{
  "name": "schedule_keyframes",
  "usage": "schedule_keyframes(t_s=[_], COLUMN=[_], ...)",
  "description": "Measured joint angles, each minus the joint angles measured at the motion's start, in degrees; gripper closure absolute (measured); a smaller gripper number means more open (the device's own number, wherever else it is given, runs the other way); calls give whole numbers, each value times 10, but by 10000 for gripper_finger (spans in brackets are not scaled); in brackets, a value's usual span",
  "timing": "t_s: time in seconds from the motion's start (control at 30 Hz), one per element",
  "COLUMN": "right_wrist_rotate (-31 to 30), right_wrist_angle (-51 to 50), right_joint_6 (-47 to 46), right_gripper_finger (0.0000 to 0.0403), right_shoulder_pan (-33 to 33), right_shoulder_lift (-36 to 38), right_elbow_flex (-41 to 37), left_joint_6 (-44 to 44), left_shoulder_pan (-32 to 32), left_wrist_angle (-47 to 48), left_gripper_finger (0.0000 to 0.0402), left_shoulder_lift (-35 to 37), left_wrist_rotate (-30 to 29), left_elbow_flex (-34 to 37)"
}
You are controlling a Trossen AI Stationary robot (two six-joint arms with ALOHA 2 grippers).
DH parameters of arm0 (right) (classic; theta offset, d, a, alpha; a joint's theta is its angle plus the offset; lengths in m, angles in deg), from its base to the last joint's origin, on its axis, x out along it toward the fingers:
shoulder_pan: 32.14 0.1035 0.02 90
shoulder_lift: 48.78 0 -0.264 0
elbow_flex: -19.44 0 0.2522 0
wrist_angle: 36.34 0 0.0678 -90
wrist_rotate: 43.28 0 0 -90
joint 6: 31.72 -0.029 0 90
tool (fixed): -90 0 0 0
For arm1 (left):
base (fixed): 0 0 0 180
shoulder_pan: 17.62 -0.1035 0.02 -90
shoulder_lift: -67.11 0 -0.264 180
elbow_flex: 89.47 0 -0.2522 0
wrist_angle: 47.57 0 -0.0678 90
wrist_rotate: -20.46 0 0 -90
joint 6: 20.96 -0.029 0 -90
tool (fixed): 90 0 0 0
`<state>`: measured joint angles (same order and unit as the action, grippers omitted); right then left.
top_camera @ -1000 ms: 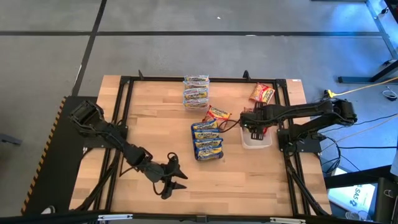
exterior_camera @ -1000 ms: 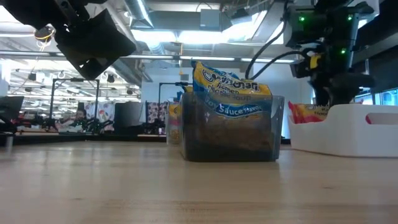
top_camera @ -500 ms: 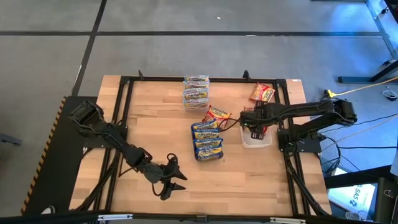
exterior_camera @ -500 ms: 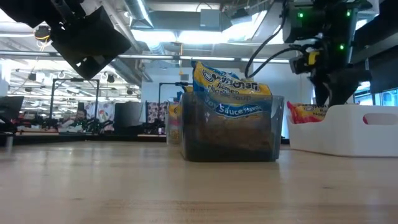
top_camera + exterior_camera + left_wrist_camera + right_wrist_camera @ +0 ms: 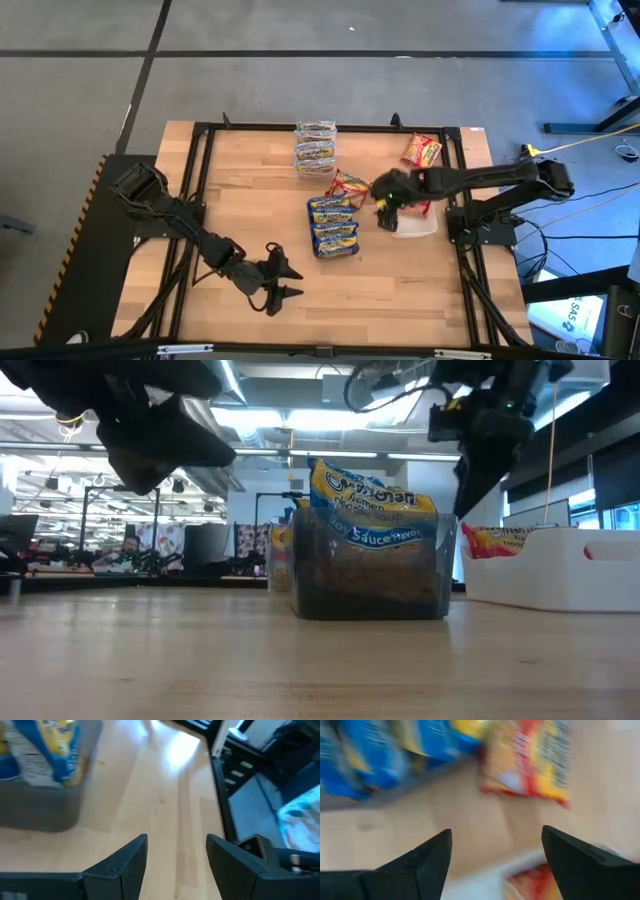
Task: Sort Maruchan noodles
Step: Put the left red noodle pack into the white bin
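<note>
The right gripper [image 5: 384,212] hung above the wooden table [image 5: 250,215], its arm stretched in from the table's right edge toward the middle. Its two dark fingers [image 5: 427,862] stood wide apart with nothing between them. The left gripper [image 5: 285,282] hovered over the table's front part, its arm reaching in from the left edge and bent at the elbow. Its fingers [image 5: 125,865] were likewise spread and held nothing.

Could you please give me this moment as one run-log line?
right pincer: open, empty, over red noodle packet | left pincer: open, idle | white tray: holds red packet
</note>
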<state>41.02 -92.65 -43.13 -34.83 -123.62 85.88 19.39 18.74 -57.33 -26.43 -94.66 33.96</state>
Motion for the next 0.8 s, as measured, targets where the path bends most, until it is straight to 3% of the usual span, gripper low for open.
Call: schedule_keyframes(t_s=[0.17, 0.3, 0.53, 0.7, 0.8], right_wrist_rotate=[22, 2, -2, -2, -3], right_wrist_angle=[141, 227, 311, 365, 394], right_joint_6=[-6, -22, -33, -52, -65], right_gripper_finger=[118, 118, 118, 118, 118], right_shoulder_pan=[68, 110, 149, 152, 151], right_shoulder_lift=[-4, -35, -139, -174, -185], right_elbow_flex=[-64, -98, -91, -67, -57], left_joint_6=[3, 25, 42, 65, 80], left_shoulder_pan=[-1, -9, -7, 7, 19], left_wrist_angle=[51, 95, 113, 165, 206], left_gripper_finger=[205, 206, 207, 207, 207], left_shoulder_lift=[0, 0, 3, 62, 107], left_wrist_rotate=[-40, -59, -51, -29, -46], left_elbow_flex=[0, 0, 0, 0, 0])
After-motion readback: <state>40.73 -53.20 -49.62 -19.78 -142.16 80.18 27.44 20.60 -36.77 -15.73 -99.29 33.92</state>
